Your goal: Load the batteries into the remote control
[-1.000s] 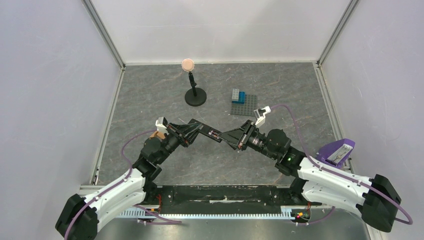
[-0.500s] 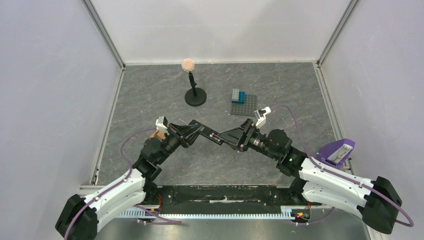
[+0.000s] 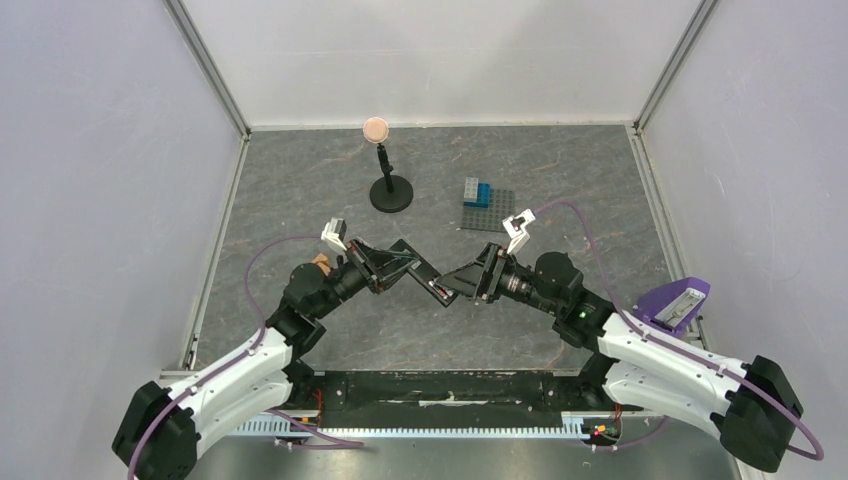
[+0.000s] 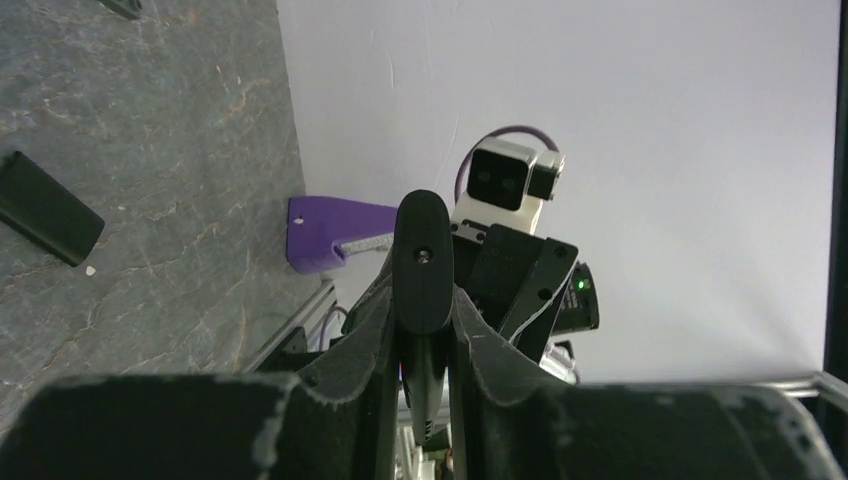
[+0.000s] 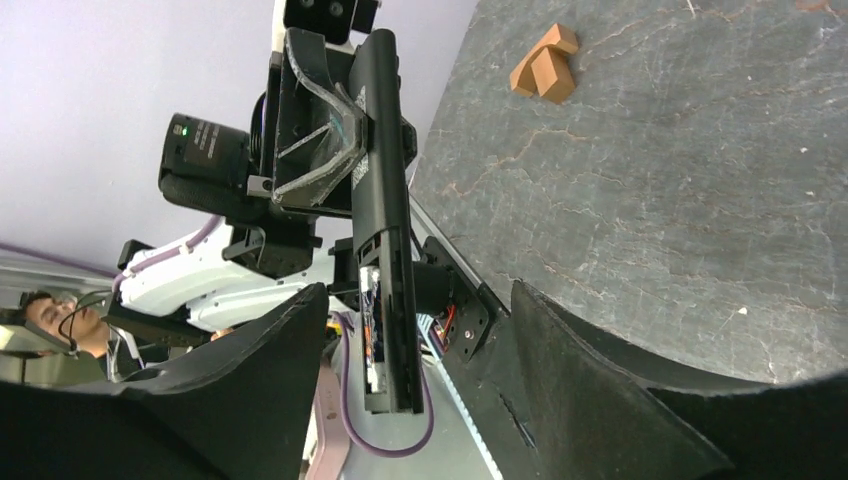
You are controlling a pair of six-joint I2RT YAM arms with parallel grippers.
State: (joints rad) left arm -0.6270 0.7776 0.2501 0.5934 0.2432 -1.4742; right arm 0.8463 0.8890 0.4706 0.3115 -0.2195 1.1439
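Black plastic, which we judge light, stiff and slick: our left end effector [image 4: 422, 330] is clamped on the remote control [image 5: 385, 150], held aloft over the counter [image 3: 300, 200]; our right end effector [image 5: 418, 290] gapes wide around its free end. We'd pinch its long edges, sparing the open recess

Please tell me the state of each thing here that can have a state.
left gripper: shut on the remote control.
right gripper: open, one finger each side of the remote control.
remote control: held in the air, battery recess uncovered; contents unclear.
blue bricks: stacked on the grey baseplate.
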